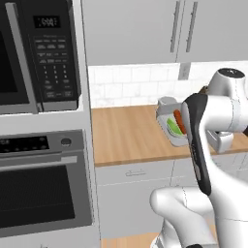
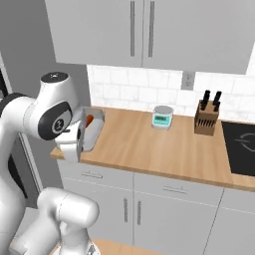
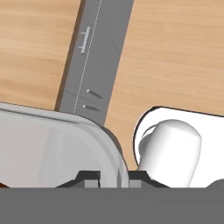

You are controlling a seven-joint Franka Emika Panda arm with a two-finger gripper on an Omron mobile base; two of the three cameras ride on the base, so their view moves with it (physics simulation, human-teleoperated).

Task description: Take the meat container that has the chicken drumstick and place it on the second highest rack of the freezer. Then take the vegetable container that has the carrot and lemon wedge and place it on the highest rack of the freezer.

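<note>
The vegetable container (image 1: 170, 127), a pale translucent tray, hangs tilted in the air just off the front edge of the wooden counter (image 1: 131, 135), with one carrot (image 1: 179, 121) and one green lemon wedge (image 1: 173, 127) lying inside it; the right base view shows the same tray beside the arm's white wrist, above the counter's left end; the tilt looks like the result of being held by a single rim, so the contents rest against the lower wall rather than flat; the gripper (image 3: 113, 177) is clenched on that rim, its two dark fingertips (image 3: 89, 176) standing one on each side of the thin clear wall in the hand view, nearly together because the wall is so slim; my reading is that the tray has been lifted off the counter and is being carried toward the freezer's highest rack, the second half of the task; holding it by the rim leaves the base free to slide onto a shelf, though a tipped tray could spill the wedge

Further out on the counter stand one small glass-lidded scale or jar (image 2: 162, 117) and one wooden knife block (image 2: 205, 118) with four dark handles showing, well apart from the tray; one dark cooktop (image 2: 239, 147) lies at the right; on the other side one microwave (image 1: 38, 53) sits above one wall oven (image 1: 43, 186); one wall socket (image 2: 188, 79) sits on the tiled backsplash
</note>
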